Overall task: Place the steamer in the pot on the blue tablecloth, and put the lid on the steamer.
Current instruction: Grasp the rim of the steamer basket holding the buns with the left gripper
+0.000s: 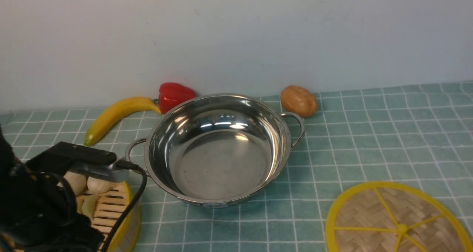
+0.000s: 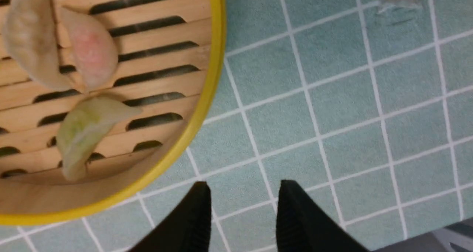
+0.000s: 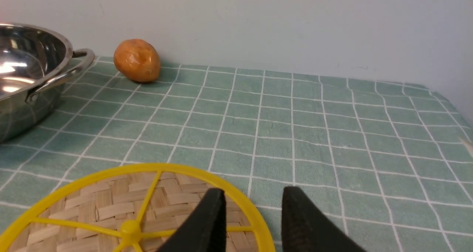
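The steamer (image 1: 112, 207), a yellow-rimmed bamboo basket with buns and dumplings, sits on the blue tablecloth (image 1: 369, 133) at the front left, partly hidden by my left arm (image 1: 37, 207). In the left wrist view my left gripper (image 2: 244, 193) stands open over bare cloth, just outside the steamer's rim (image 2: 207, 96), holding nothing. The empty steel pot (image 1: 221, 152) stands in the middle. The flat woven lid (image 1: 395, 222) lies at the front right. My right gripper (image 3: 254, 198) is open in front of the lid, pointing forward.
Behind the pot, a yellow banana (image 1: 114, 115) and a red pepper (image 1: 173, 95) lie on its left and a brown potato (image 1: 298, 100) on its right, all near the wall. The cloth's front edge (image 2: 443, 237) shows beside my left gripper.
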You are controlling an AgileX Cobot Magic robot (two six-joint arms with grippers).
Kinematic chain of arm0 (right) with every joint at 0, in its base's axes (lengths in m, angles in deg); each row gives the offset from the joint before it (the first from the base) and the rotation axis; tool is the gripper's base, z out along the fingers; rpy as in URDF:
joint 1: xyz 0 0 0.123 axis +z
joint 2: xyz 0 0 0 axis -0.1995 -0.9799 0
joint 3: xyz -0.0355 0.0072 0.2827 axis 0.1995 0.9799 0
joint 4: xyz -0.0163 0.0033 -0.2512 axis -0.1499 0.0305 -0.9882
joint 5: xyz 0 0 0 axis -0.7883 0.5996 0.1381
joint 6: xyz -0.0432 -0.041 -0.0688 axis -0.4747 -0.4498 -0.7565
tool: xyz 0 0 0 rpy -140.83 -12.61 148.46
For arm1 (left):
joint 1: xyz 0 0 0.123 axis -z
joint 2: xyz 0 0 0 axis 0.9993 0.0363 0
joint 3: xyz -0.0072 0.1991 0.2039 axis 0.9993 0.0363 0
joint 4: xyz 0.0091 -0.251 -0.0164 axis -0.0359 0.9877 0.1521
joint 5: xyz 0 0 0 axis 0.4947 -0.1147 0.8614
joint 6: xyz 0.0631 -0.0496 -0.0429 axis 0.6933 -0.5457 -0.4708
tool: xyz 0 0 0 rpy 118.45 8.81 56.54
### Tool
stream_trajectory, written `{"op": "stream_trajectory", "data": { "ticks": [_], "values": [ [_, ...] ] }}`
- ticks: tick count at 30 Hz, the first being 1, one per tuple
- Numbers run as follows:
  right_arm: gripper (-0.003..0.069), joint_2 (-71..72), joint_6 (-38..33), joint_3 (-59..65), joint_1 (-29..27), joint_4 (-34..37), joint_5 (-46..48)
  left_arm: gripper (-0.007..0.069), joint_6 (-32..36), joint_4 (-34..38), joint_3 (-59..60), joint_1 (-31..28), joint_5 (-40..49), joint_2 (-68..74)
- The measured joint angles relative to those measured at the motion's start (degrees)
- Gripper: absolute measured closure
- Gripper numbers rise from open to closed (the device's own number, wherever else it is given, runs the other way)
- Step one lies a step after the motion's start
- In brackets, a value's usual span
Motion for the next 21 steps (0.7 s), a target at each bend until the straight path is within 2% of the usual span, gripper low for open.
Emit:
{"op": "stream_trajectory", "data": {
  "ticks": [11, 21],
  "values": [
    [0.0419, 0.0, 0.0, 0.0, 0.0, 0.0, 0.0, 0.0382, -0.33, 4.06, 0.0, 0.0, -13.4, 7.54],
    [0.0419, 0.0, 0.0, 0.0, 0.0, 0.0, 0.0, 0.0382, -0.33, 4.06, 0.0, 0.0, -15.66, 14.88]
  ]
}}
